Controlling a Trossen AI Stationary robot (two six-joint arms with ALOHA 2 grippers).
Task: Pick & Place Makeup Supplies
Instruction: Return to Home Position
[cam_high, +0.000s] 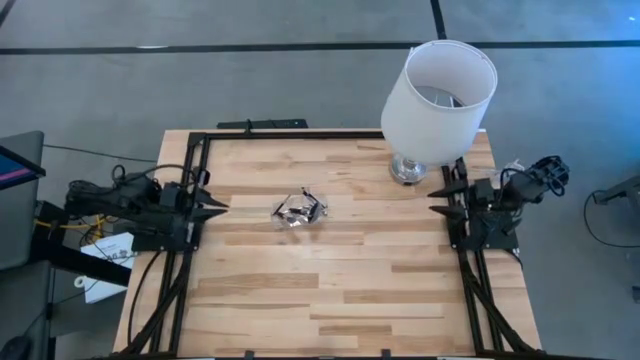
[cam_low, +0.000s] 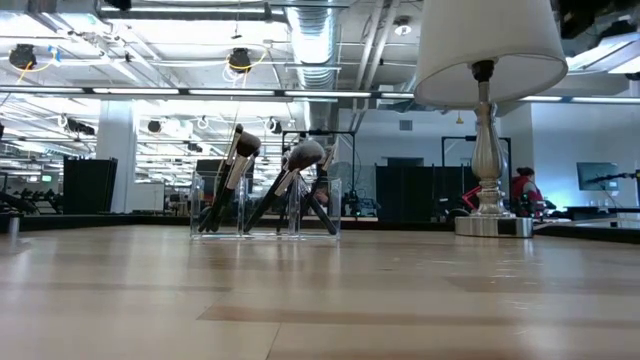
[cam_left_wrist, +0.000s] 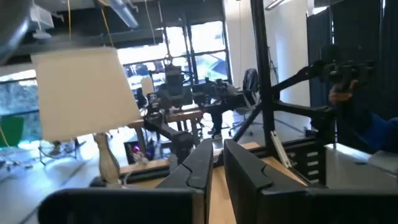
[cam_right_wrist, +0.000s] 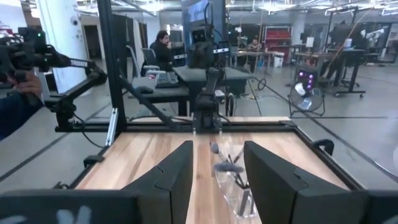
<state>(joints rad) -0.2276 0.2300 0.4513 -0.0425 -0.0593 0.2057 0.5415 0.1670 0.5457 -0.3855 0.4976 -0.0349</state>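
Black claws first. My right claw (cam_right_wrist: 217, 144) is parked at the right edge of the desk (cam_low: 320, 290), partly open and holding nothing. It looks straight down the boards at the clear organizer (cam_low: 333, 205). My left claw (cam_left_wrist: 217, 146) sits at the opposite edge, pressed almost together with only a sliver of gap, also empty.

Between them, about mid-desk and well apart from both, the organizer holds the makeup brushes (cam_low: 245, 147). They lean at crossed angles with their heads above the rim. I see none lying loose on the wood.

My worry is that box. It looks light, and the leaning brushes make it top-heavy. Any lunge from the right arm along its present line could knock it over and spill the lot. With nothing between claw and box, I'd settle the arms slowly.

Farther back on the right stands the lamp (cam_low: 487, 40), near the right arm. Its wide shade hangs out over that corner, so I judge a raised elbow could clip it and rock it.

A black frame (cam_high: 290, 133) rims the desk. Beyond it is an open workshop, where a person (cam_right_wrist: 163, 46) sits at a bench.
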